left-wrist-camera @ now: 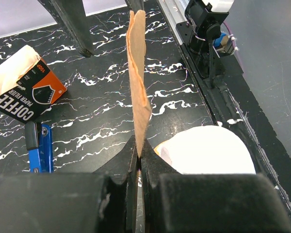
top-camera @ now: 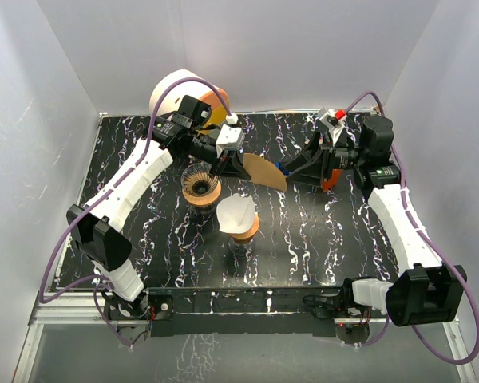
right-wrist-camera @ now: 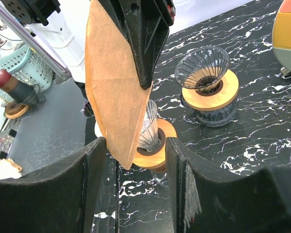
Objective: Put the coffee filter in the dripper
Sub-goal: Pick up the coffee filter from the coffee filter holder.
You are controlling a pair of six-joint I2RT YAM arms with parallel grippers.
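The black table with white veins (top-camera: 319, 239) fills the scene, and both arms reach over it toward the back middle. At the back edge stands a big round orange and white object (top-camera: 176, 92). Near the middle are two glass drippers on wooden rings: the empty dripper (top-camera: 199, 185) stands just beside the second dripper (top-camera: 251, 228), which has a white filter (top-camera: 237, 211) in it. The brown coffee filter (top-camera: 265, 171) is not in any dripper — it is in the air above the table, to the right of the empty dripper, folded flat. The left gripper (left-wrist-camera: 138, 156) is clenched on one corner of it, fingers pressed together on the paper. The right gripper (right-wrist-camera: 136, 145) is released — its jaws stand apart on both sides of the lower corner of the filter, and I cannot tell if they touch it. In the left wrist view a box (left-wrist-camera: 29, 94) printed "COFFEE PAPER FILTER" lies on the table, and near it a small blue tool (left-wrist-camera: 39, 145)
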